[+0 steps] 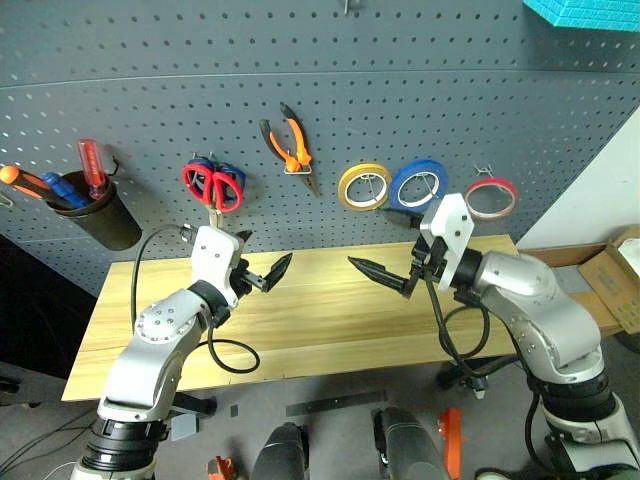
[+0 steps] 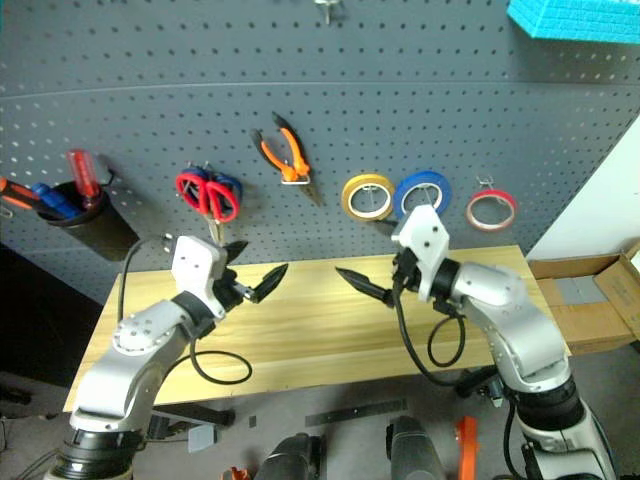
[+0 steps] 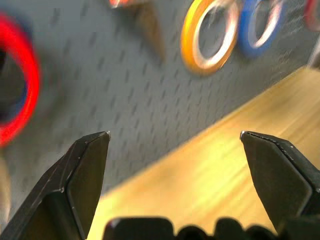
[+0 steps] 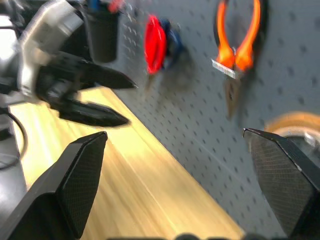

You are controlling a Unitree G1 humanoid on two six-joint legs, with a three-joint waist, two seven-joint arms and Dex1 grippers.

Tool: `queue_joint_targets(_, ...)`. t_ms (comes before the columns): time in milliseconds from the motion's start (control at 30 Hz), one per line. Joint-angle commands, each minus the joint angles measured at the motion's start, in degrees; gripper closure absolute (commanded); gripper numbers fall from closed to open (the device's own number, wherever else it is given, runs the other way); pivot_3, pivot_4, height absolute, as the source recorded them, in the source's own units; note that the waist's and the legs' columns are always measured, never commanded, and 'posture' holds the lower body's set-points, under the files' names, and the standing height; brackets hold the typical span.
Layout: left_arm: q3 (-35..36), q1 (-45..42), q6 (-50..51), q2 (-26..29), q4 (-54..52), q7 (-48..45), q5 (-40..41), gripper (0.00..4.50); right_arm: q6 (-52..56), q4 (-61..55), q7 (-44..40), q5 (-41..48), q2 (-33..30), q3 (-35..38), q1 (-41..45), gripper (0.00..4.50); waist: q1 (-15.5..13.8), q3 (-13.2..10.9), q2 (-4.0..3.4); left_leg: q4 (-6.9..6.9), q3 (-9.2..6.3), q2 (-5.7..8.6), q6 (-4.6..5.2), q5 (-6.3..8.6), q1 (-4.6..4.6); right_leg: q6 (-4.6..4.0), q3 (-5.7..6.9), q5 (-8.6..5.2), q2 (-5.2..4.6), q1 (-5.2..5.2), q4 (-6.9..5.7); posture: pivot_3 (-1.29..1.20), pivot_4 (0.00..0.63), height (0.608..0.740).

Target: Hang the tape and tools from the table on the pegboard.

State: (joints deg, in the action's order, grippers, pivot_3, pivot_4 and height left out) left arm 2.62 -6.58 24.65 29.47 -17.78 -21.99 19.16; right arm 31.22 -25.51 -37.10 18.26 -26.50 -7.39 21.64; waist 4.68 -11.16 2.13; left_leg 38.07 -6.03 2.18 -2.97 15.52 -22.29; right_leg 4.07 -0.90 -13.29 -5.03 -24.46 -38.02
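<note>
Now both two-fingered black grippers, left (image 1: 268, 274) and right (image 1: 382, 274), gape empty over the bare light yellow wooden table (image 1: 330, 330), tools hung beyond on the dark grey pegboard (image 1: 300, 70)

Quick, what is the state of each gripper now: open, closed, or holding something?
Left gripper: open, holding nothing, above the light yellow wooden table.
Right gripper: open, holding nothing.

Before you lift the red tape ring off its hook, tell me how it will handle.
The red tape ring looks thin with a wide hollow centre, so probably light and slightly squashable. Being round, it would likely roll if dropped on the table.
</note>
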Motion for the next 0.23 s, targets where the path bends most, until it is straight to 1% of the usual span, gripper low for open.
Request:
queue_joint_targets(33, 1.4, 3.4, -2.2, -1.1, 4.6, 1.8, -3.2, 0.01, -9.7, 3.7, 3.4, -8.1, -0.3, -2.4, -3.3, 0.0, 0.0, 0.2, -0.09, -0.02, 0.01, 0.0, 0.01, 0.01, 0.29, 0.01, 0.0, -0.01, 0.0, 0.27, 0.05, -0.1, 0.105, 0.74)
queue_joint_targets(67, 1.3, 4.4, -3.4, -1.2, 7.2, 2.5, -4.9, 0.01, -12.3, 5.5, 4.4, -10.2, -0.2, -2.9, -4.4, 0.0, 0.0, 0.7, -0.16, -0.06, 0.03, 0.0, 0.03, 0.03, 0.47, 0.01, -0.02, -0.01, 0.0, 0.43, 0.11, -0.1, 0.096, 0.74)
queue_joint_targets(133, 1.8, 6.4, -6.0, -2.0, 12.3, 3.4, -6.7, 0.01, -15.6, 9.6, 8.0, -12.2, 2.0, -2.1, -6.7, 0.0, 0.1, 1.4, -0.23, -0.1, 0.09, 0.0, 0.04, 0.03, 0.56, 0.02, -0.04, -0.02, 0.01, 0.43, 0.09, -0.1, 0.082, 0.74)
queue_joint_targets(233, 2.7, 7.5, -8.7, -3.8, 16.3, 4.9, -7.9, 0.01, -19.7, 14.3, 10.8, -14.1, 3.9, -1.2, -9.1, 0.0, 0.1, 2.0, -0.28, -0.11, 0.07, -0.04, 0.03, 0.02, 0.59, 0.01, -0.04, -0.01, 0.04, 0.45, 0.05, -0.1, 0.068, 0.74)
